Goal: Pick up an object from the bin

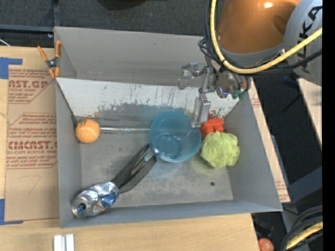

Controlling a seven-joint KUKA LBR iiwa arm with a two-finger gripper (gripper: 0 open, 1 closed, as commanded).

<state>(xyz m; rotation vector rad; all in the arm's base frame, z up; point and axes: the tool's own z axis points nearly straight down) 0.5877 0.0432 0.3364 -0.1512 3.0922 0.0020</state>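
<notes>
Camera view: scuffed grey bin (172, 184) floor; jaws at blue bowl (172, 140) rim, open or closed unclear

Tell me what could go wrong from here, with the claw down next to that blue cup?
The gripper sits at the rim of the blue cup, with a red block and a green spongy lump crowded beside it, so it may nudge or catch the wrong thing. The cup's thin round rim could slip free or tip the cup. The bin's back wall is close and might get scraped.
</notes>
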